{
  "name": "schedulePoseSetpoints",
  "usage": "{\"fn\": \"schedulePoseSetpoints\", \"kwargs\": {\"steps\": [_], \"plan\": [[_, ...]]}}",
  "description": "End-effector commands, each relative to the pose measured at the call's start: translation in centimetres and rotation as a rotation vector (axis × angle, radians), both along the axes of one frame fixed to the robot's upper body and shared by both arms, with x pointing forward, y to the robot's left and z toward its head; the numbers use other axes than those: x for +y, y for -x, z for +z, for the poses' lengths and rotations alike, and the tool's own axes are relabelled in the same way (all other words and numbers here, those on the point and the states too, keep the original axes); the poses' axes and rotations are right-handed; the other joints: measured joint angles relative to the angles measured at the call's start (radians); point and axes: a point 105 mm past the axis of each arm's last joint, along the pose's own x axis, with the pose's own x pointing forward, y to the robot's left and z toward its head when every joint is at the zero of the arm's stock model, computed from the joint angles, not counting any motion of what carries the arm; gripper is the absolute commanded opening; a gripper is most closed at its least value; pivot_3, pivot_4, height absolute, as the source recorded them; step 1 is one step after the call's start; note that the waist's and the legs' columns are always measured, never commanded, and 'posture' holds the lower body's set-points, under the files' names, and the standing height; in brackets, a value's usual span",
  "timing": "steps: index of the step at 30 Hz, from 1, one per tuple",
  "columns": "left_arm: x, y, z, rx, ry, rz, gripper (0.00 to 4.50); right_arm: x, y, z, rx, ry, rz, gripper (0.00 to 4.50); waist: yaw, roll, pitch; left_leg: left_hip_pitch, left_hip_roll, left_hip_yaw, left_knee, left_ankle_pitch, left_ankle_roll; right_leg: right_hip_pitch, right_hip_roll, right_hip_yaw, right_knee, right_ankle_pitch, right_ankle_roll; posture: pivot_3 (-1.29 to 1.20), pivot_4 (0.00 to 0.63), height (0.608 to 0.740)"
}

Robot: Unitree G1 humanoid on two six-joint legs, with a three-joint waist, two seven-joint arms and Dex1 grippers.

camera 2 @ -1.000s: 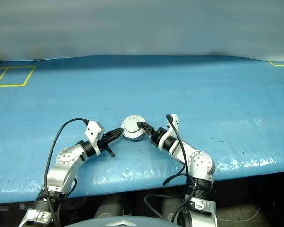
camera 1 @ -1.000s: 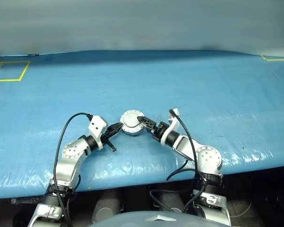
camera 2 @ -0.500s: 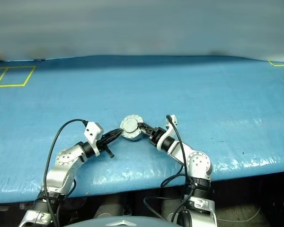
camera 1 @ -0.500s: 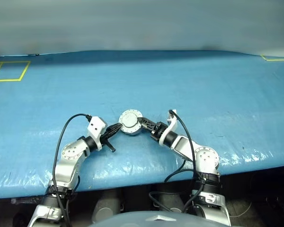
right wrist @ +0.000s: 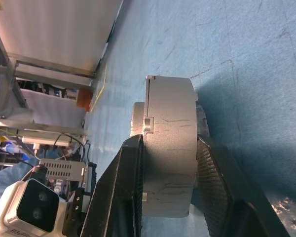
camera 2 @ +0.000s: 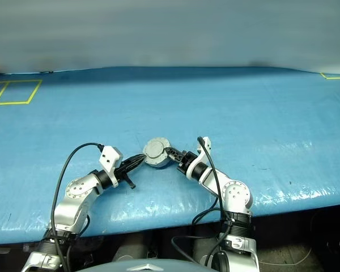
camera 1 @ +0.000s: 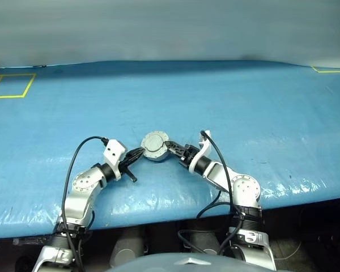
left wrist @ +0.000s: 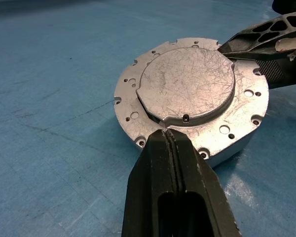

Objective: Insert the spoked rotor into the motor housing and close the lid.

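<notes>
The motor housing [camera 1: 155, 146], a round grey metal casing, rests on the blue table between my two grippers. Its lid [left wrist: 187, 81] lies flat on top, showing its plain scratched outer face. The spoked rotor is hidden. My left gripper [left wrist: 166, 132] is shut with nothing in it, and its tip touches the housing's flange [left wrist: 133, 98] on the near side. My right gripper [right wrist: 170, 140] is closed on the housing from the opposite side. One of its fingers [left wrist: 256, 39] lies over the flange's top and the other sits under the casing.
The blue sheet [camera 1: 243, 102] covers the whole table, and its front edge runs beneath my arms. Yellow tape squares [camera 1: 11, 85] mark the far left and far right corners. Cables loop over both forearms.
The right gripper's fingers have closed in from wide apart onto the housing. The left gripper has kept still, shut against the flange.
</notes>
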Motion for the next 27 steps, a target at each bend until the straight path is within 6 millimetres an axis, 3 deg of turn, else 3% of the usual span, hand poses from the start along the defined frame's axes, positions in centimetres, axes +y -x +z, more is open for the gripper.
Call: {"fn": "schedulePoseSetpoints", "kwargs": {"steps": [1, 11, 22, 25, 27], "plan": [[-0.3, 0.0, 0.3, 0.004, 0.060, 0.016, 0.00, 2.1, 0.6, 1.7, -0.014, -0.149, 0.013, 1.16, 0.000, 0.000, 0.000, 0.000, 0.000, 0.000, 0.000, 0.000, 0.000, 0.000, 0.000, 0.000, 0.000, 0.000, 0.000, 0.00, 0.150, 0.740], [0.2, -0.1, 1.5, 0.057, 0.276, 0.095, 0.00, 1.8, -0.4, 5.0, -0.080, -0.231, -0.034, 1.16, -0.002, 0.000, 0.001, -0.012, 0.000, 0.001, 0.000, 0.000, 0.000, -0.012, 0.004, 0.001, 0.001, 0.007, 0.002, 0.00, 0.150, 0.740], [-0.1, 0.2, 1.8, 0.059, 0.295, 0.085, 0.00, 1.0, -1.3, 5.7, -0.094, -0.258, -0.092, 1.16, -0.002, 0.000, 0.001, -0.013, -0.001, 0.001, 0.001, 0.000, 0.001, -0.012, 0.005, 0.004, 0.001, 0.007, 0.004, 0.00, 0.150, 0.740], [-0.5, 0.5, 2.1, 0.058, 0.344, 0.080, 0.60, 0.9, -1.4, 6.0, -0.104, -0.256, -0.094, 1.16, -0.002, 0.000, 0.001, -0.013, -0.001, 0.001, 0.001, 0.000, 0.001, -0.012, 0.005, 0.004, 0.001, 0.007, 0.004, 0.00, 0.150, 0.740], [-0.7, 0.9, 2.1, 0.074, 0.380, 0.076, 1.26, 0.9, -1.4, 6.2, -0.107, -0.253, -0.093, 1.16, -0.003, 0.000, 0.001, -0.013, -0.001, 0.001, 0.001, 0.000, 0.001, -0.012, 0.005, 0.004, 0.001, 0.007, 0.004, 0.00, 0.150, 0.740]]}}
